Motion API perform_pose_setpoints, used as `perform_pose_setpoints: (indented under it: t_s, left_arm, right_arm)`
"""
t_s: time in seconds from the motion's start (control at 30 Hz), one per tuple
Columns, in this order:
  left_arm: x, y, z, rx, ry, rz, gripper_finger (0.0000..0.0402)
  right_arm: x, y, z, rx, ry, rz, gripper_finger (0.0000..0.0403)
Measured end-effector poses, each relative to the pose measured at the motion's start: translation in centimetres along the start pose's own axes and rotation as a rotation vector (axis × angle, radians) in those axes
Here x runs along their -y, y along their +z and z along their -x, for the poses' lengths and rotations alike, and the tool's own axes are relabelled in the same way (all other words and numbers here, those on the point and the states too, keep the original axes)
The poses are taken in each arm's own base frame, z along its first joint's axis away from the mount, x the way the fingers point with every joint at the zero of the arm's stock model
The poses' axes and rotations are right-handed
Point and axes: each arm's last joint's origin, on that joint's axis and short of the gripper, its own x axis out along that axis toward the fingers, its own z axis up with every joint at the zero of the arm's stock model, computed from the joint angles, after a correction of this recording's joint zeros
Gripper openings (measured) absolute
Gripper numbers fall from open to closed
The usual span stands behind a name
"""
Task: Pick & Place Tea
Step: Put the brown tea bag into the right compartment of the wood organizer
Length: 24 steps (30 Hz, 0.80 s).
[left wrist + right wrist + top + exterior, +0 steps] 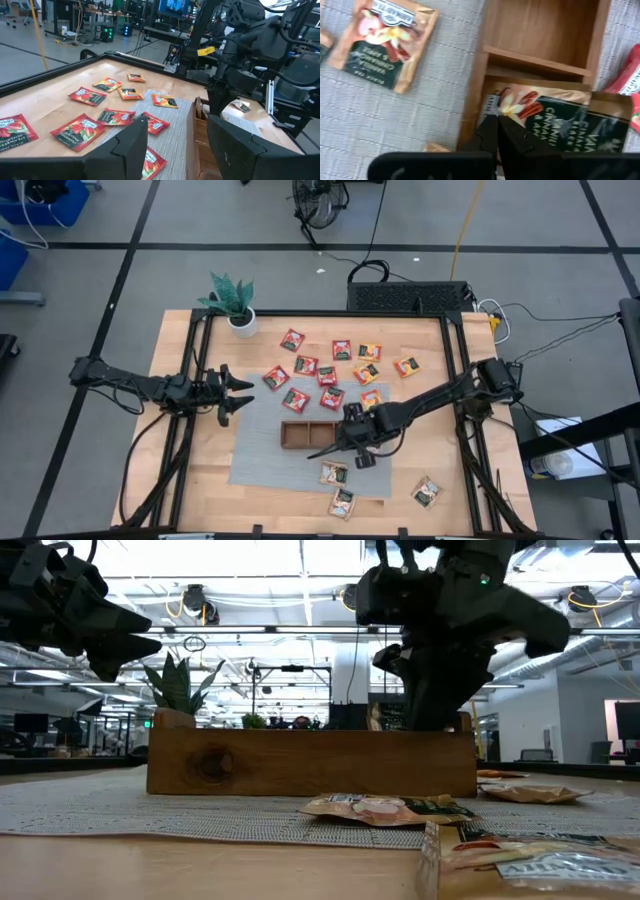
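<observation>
The task looks barely begun: the right gripper (496, 131), jaws shut and empty, presses on sachets already in the tray (310, 434), while many sachets lie scattered beyond, and the left gripper (238, 393) waits, jaws spread, well apart.

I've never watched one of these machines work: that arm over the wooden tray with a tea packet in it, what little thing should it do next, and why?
Probably press down with its fingers. The right gripper is shut and empty, its tips on top of a tan and dark green sachet that already lies partly inside the end compartment of the tray, one corner resting over its wall. Letting go should drop it in. The left gripper waits open, off to the side.
</observation>
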Motion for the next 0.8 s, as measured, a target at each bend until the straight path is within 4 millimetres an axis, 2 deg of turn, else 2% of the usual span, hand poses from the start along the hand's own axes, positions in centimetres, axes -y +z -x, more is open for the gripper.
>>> perform_pose_setpoints:
  t_s: [0.37, 0.8]
  left_arm:
    - [0.0, 0.0, 0.0, 0.0, 0.0, 0.0, 0.0205]
    - [0.0, 0.0, 0.0, 0.0, 0.0, 0.0, 0.0205]
  right_arm:
    - [-0.2, -0.4, -3.3, -0.081, 0.032, 0.04, 0.0]
    - [-1.0, -0.1, -1.7, -0.066, -0.186, 0.062, 0.0]
